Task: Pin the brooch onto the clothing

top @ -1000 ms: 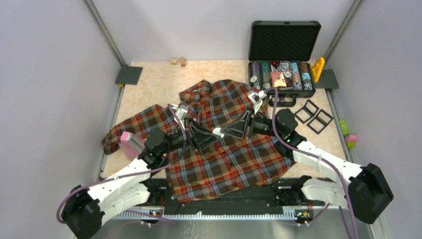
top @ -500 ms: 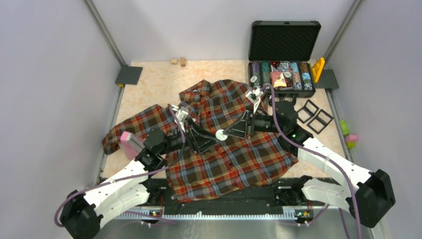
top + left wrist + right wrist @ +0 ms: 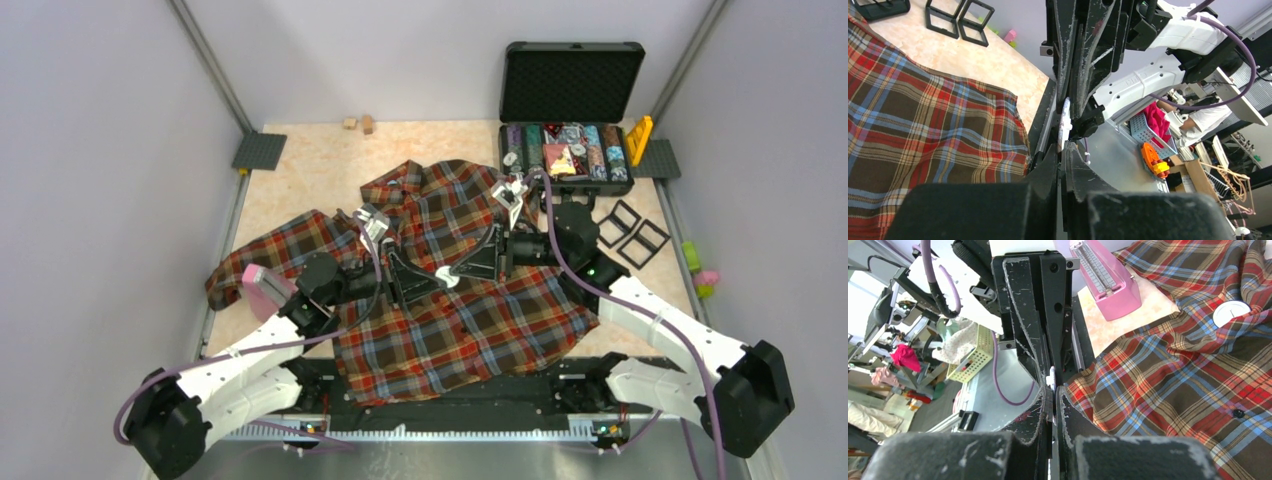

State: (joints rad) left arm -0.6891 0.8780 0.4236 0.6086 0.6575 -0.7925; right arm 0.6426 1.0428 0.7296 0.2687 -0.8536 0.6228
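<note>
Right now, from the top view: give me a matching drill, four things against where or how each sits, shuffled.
Things:
1. shirt
2. pink block
3. case
4. brooch

Places or states:
a. far right corner, lid standing open
b. raised between the two sets of jaws
c. spread flat across the middle
d. at the shirt's left sleeve

Pairs: 1-c, 2-d, 3-a, 4-b
</note>
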